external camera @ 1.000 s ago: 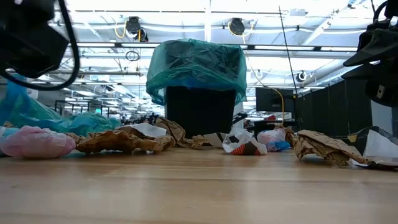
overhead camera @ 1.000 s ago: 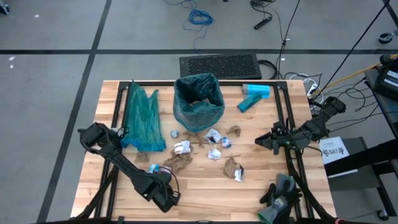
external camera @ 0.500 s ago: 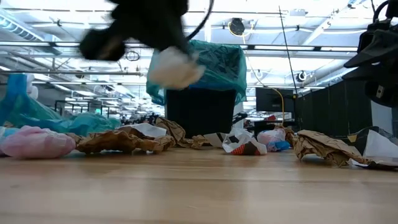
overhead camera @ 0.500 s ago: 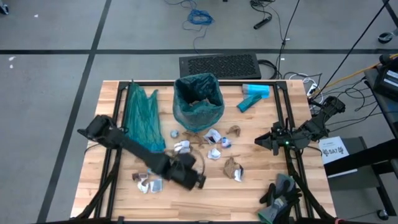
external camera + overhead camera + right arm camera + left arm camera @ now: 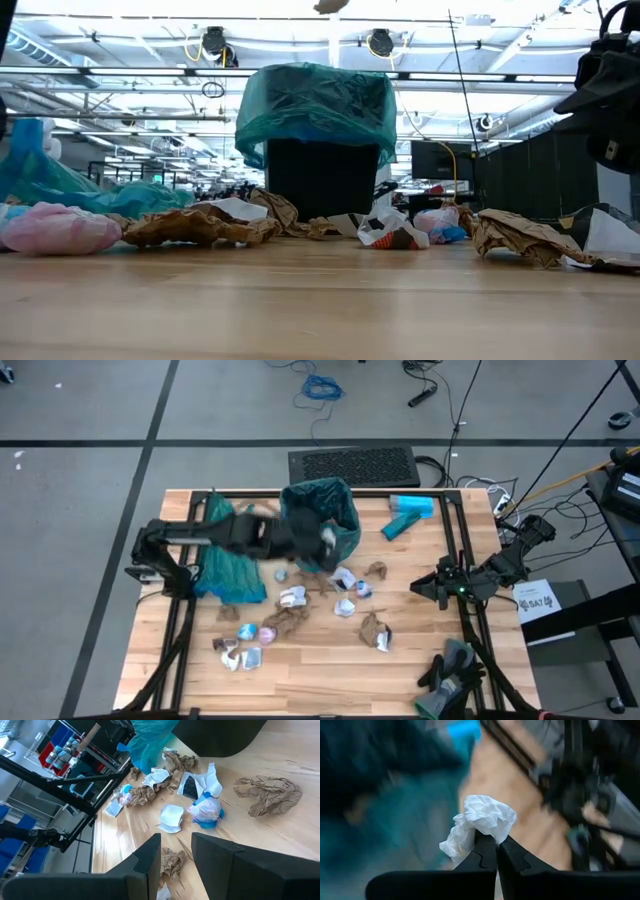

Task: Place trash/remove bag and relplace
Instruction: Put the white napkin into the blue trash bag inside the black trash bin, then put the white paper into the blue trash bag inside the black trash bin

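Observation:
The bin (image 5: 318, 520) (image 5: 318, 130), lined with a green bag, stands at the table's far middle. My left gripper (image 5: 322, 540) (image 5: 496, 847) hovers over the bin's near rim, shut on a white crumpled wrapper (image 5: 481, 820). More trash scraps (image 5: 340, 595) (image 5: 200, 795) of brown paper and white wrappers lie on the table in front of the bin, and some (image 5: 238, 653) lie near the left. My right gripper (image 5: 418, 588) (image 5: 176, 857) waits open above the table's right side. My left gripper pinches the white wrapper by its lower edge (image 5: 485, 834) between the tips of its two shut fingers. The wad stands out beyond the fingertips, lifted clear of the table, above the bin's rim.
A spare green bag (image 5: 225, 545) lies flat left of the bin. A light-blue pack (image 5: 410, 512) sits right of the bin at the far edge. Dark gloves (image 5: 450, 670) lie at the near right corner. Black frame rails (image 5: 185, 590) run along both table sides.
My left arm has swung from the table's near-left area up and toward the far edge, carrying the white wrapper lifted clear, and now stands over the bin. The scraps near the left that it covered now show.

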You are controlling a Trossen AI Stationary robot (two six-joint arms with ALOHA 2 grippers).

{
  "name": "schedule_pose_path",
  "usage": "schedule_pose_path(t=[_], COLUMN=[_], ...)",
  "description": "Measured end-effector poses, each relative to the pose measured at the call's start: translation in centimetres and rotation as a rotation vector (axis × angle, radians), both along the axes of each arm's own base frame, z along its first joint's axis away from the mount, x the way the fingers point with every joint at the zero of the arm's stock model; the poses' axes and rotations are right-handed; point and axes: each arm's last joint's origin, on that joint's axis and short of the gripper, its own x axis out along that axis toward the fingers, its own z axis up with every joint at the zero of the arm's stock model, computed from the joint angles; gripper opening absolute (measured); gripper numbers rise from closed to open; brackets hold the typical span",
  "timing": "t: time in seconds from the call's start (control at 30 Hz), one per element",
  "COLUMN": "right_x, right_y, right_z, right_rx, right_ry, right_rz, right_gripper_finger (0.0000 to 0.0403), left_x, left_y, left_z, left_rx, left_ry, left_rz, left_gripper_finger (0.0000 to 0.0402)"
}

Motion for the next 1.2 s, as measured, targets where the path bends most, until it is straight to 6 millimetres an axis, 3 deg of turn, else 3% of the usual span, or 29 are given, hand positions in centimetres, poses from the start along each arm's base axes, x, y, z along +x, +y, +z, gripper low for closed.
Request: schedule_pose_path(t=[0.13,0.3,0.57,0.73,0.9,1.2], right_x=[0.0,0.0,0.0,0.0,-0.1,0.6], right_y=[0.0,0.0,0.1,0.2,0.4,1.1], right_z=[0.0,0.0,-0.1,-0.1,-0.2,0.9], right_rx=[-0.002,-0.002,0.008,0.017,-0.054,-0.111], right_ry=[0.003,0.004,0.014,0.029,0.052,-0.051], right_rz=[0.002,0.002,0.031,0.067,0.18,0.264], right_gripper_finger=[0.01,0.01,0.01,0.01,0.01,0.01], left_x=[-0.2,-0.5,-1.3,-1.6,-1.8,-0.8], left_y=[3.7,6.8,10.2,10.9,8.6,-1.9], left_z=[1.3,1.4,1.2,1.1,0.2,-2.1], left_rx=[0.044,0.047,0.03,0.021,-0.032,0.039], left_ry=[-0.007,-0.013,0.005,0.029,0.149,0.24], left_rz=[0.005,0.063,0.112,0.122,-0.035,-0.319], left_gripper_finger=[0.0006,0.0045,0.0111,0.0143,0.0147,0.0148])
